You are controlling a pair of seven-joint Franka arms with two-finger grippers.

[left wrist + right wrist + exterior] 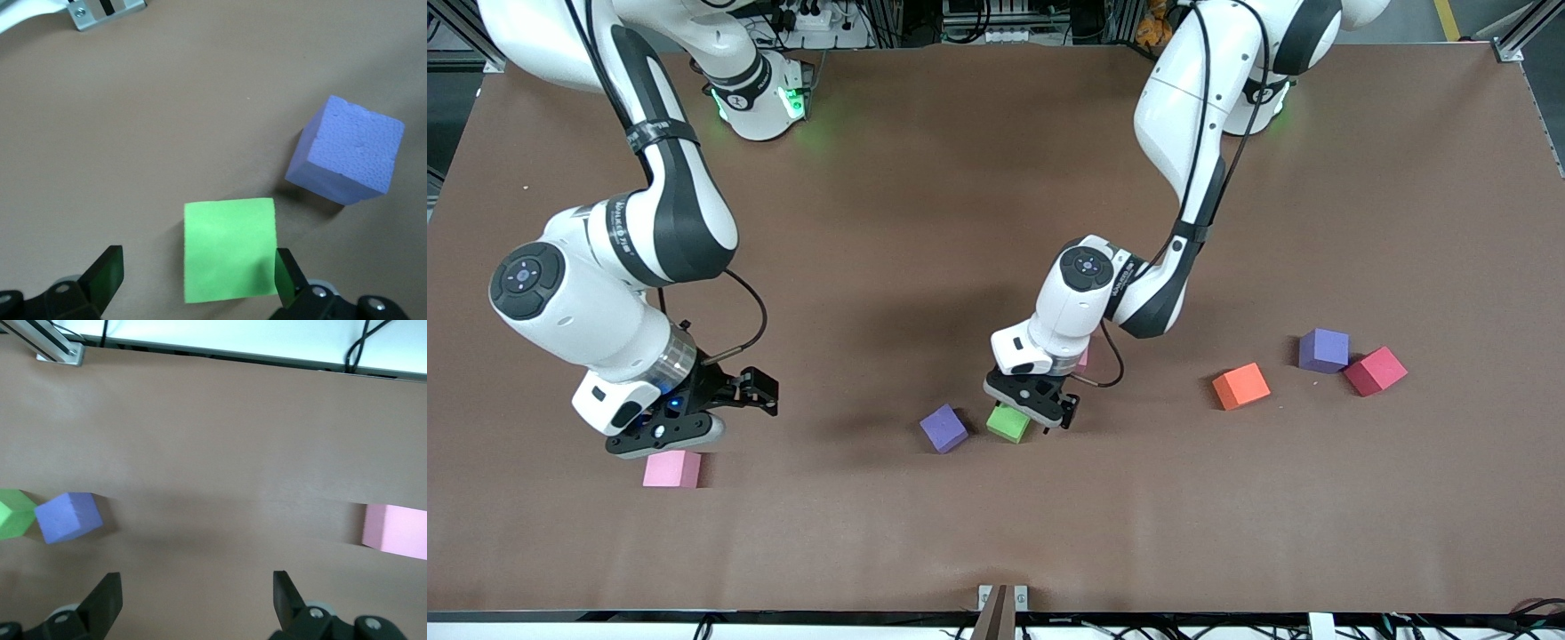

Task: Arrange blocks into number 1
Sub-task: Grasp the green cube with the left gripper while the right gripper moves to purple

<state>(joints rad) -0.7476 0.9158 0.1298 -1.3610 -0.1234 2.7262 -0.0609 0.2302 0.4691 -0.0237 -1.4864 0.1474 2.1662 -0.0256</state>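
Left gripper (197, 275): fingers apart, above green block (229, 248); purple block (347, 157) at 1 o'clock.
Right gripper (729, 418): fingers apart, above bare tabletop; pink block (671, 468) off to the right.

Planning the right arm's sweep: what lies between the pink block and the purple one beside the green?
Bare tabletop only, between pink block and purple block; right wrist view shows it.

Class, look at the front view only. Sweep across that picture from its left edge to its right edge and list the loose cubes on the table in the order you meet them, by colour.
Pink cube → purple cube → green cube → second pink cube → orange cube → second purple cube → crimson cube.
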